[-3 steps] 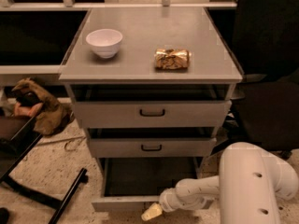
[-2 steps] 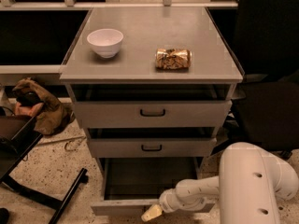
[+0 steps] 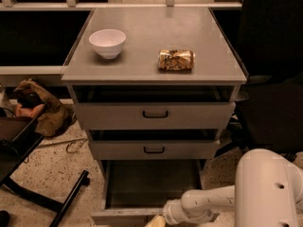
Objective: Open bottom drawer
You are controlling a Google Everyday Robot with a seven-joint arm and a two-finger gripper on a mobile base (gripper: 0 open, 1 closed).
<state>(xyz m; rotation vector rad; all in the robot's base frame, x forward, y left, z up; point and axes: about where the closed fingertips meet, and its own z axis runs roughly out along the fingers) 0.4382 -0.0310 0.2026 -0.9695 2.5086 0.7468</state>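
1. Looking down at a grey metal cabinet [image 3: 142, 70], we see three drawers stacked under its flat top
2. We find the bottom drawer [image 3: 151, 183] at floor level, pulled well out towards us, so its plain grey inside lies open to view
3. Its narrow front runs along the lower edge of the picture, and we cannot make out its handle there
4. We see the gripper [image 3: 156, 220] at that front, near its middle, with only a pale yellowish tip showing above the picture's edge
5. Whether the gripper is open or closed, or has hold of anything, we cannot tell
6. We follow the white arm [image 3: 203, 203] from the gripper off to the right, where it joins the robot's rounded white body [image 3: 267, 188]
7. Above the bottom drawer we see the middle drawer [image 3: 123, 150] and the top drawer [image 3: 113, 115], each with a dark loop handle at centre and a dark gap above its front
8. On the cabinet top we note a white bowl [image 3: 107, 42] at the left and a can [image 3: 176, 59] lying on its side at the right, well apart
9. We see gold and brown print on the can but cannot read any of it
10. To the left, on the speckled floor [image 3: 52, 160], we see a heap of brown cloth [image 3: 40, 105] and a black bar [image 3: 47, 197]
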